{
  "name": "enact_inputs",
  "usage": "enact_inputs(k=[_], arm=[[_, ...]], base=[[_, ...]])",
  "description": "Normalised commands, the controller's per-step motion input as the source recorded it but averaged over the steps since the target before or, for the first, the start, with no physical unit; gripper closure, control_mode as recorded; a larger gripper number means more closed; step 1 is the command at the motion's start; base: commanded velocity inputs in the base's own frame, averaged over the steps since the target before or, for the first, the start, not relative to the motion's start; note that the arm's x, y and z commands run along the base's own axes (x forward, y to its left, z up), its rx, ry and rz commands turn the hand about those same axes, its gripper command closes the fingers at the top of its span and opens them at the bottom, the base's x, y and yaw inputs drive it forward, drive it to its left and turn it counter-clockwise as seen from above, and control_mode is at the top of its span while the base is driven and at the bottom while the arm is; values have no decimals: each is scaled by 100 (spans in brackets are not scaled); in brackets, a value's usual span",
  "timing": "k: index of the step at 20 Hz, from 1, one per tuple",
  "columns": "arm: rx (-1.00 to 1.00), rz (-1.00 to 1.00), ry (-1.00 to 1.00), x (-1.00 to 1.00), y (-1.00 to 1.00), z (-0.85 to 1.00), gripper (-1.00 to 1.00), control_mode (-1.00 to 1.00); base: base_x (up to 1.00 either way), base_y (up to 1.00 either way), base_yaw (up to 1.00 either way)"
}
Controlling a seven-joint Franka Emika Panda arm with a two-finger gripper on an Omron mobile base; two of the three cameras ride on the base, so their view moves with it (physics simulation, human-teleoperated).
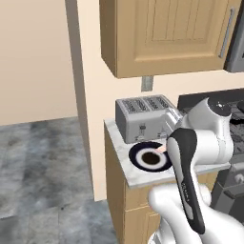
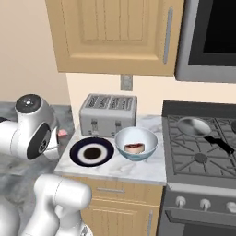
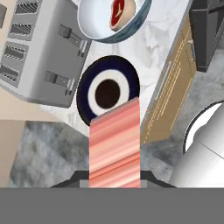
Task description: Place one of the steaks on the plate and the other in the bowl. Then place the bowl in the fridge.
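One steak (image 3: pixel 119 12) sits in bowl (image 3: pixel 94 24); fingers pinch pink steak (image 3: pixel 114 144) above plate (image 3: pixel 108 92) at 6 o'clock rim; centre, lower, then release.

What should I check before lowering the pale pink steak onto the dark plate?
1. Grip: gripper shut on the thin pale pink steak, held between the jaws: ok.
2. Target: round dark navy plate with pale ring and brown centre carries nothing: ok.
3. Alignment: in the hand view the steak's far end overlaps the plate's near rim, not its centre: not ok.
4. Other steak: dark red steak already lies in the glossy pale blue-white bowl: ok.
5. Neighbours: silver toaster stands right behind the plate; clearance: cannot tell.
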Motion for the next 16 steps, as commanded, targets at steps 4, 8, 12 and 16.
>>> enact_inputs(k=[4,8,12,16], arm=[[0,0,0,0,0,0,100,100],[0,0,0,0,0,0,100,100],[0,0,0,0,0,0,100,100],[1,-29,0,4,3,-60,100,-100]], base=[[54,-9,0],[12,-28,-4],[-1,-1,-31],[0,0,0]])
